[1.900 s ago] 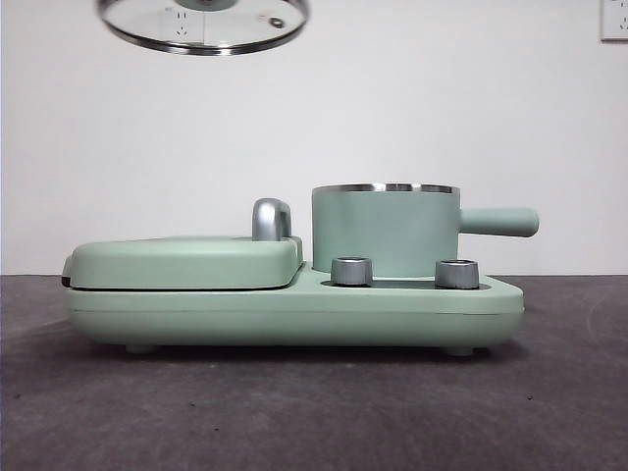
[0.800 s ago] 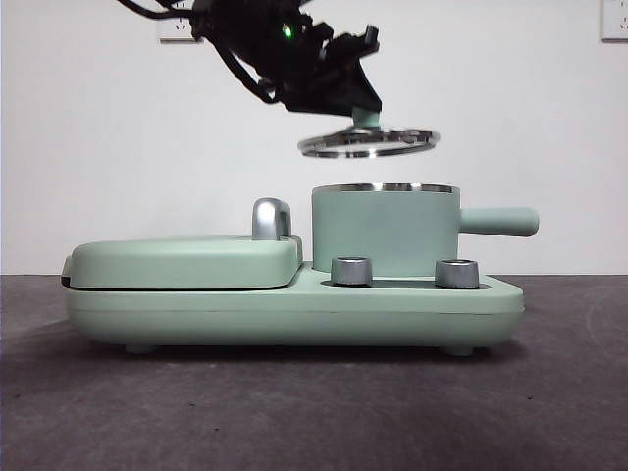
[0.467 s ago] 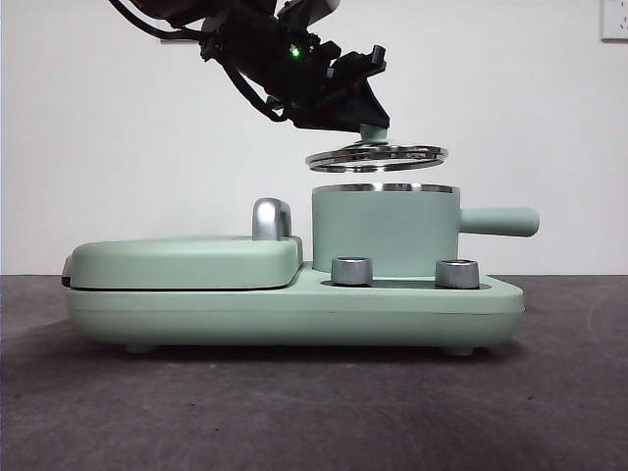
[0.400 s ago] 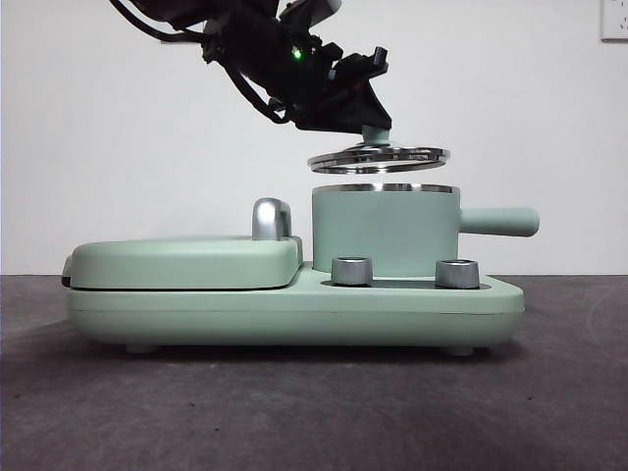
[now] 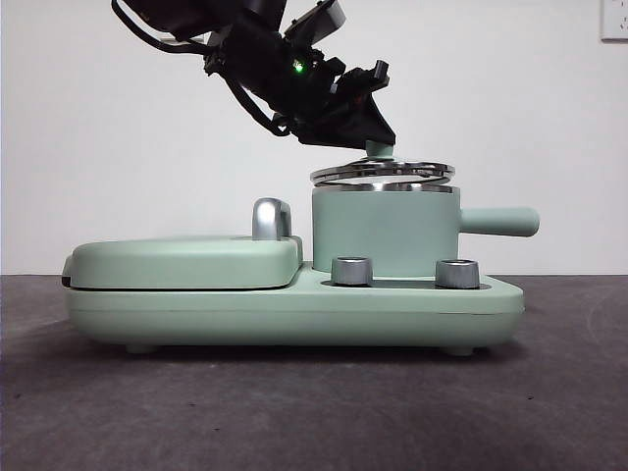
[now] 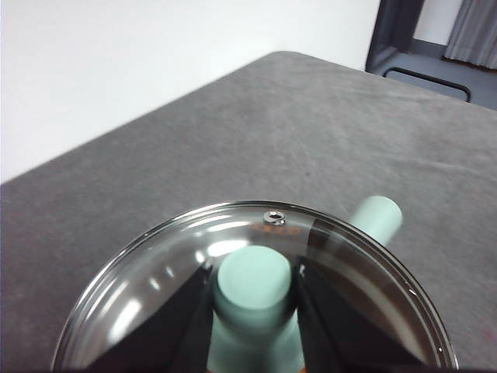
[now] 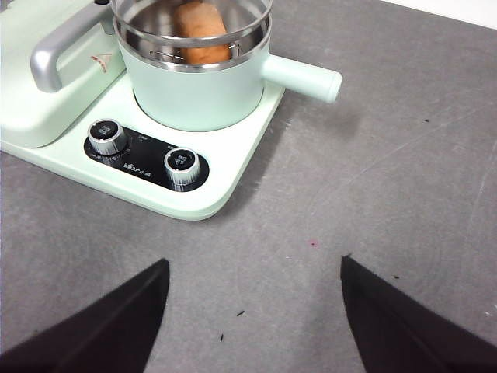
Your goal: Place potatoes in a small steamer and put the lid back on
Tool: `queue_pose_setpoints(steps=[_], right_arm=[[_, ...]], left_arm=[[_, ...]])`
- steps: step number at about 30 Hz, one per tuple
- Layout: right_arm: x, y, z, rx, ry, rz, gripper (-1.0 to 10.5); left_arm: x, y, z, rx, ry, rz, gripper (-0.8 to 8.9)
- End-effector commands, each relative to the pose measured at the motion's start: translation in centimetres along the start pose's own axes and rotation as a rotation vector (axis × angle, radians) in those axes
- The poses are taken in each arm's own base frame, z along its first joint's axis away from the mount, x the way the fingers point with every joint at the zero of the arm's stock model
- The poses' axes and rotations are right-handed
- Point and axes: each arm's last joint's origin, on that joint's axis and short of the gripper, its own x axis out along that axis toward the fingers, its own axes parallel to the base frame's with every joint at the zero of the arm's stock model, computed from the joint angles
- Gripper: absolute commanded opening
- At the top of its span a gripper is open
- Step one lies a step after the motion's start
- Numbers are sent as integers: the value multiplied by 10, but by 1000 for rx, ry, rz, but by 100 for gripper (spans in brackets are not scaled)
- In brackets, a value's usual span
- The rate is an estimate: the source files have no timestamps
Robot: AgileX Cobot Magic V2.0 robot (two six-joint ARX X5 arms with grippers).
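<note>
On the left of the front view you see the flat griddle (image 5: 186,261) with its cover closed and its chrome handle (image 5: 272,218), and it has no part in this step. Above it your left gripper (image 5: 375,147) reaches in from the top left, and its two black jaws are closed on the green knob (image 6: 252,278) of the lid (image 5: 383,174). The lid hangs just above the chrome rim of the small pot (image 5: 385,231), a little tilted, and from these pictures I cannot tell if one edge already touches the rim. The potato (image 7: 200,29) already lies inside the pot, as the right wrist view shows, so the first part of the task looks done and you are now in the last step, putting the lid back. For the next move, I think you must bring the lid level and centred on the rim, lower it gently until it sits flat, and only then open the jaws. On the right, the stubby side handle (image 5: 498,221) points away. Your right gripper (image 7: 252,311) waits above the table (image 7: 404,202), near the two dials (image 7: 144,151), with its jaws apart and nothing between them.
</note>
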Motion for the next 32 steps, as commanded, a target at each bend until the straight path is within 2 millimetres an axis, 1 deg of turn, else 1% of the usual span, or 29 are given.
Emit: queue_pose_setpoints(steps=[1,15,24,32], right_arm=[[0,0,2,9,-8,2,347],[0,0,2,13,-8,2,347],[0,0,2,16,-8,3,347],[0,0,2,20,-8,3,347]], left_arm=[[4,-3,9,35,-35,-27,14],[5,-5,6,65,-10,-40,14],[14,-4,-6,62,19,-44,14],[14,-6,-9,52,49,-68,14]])
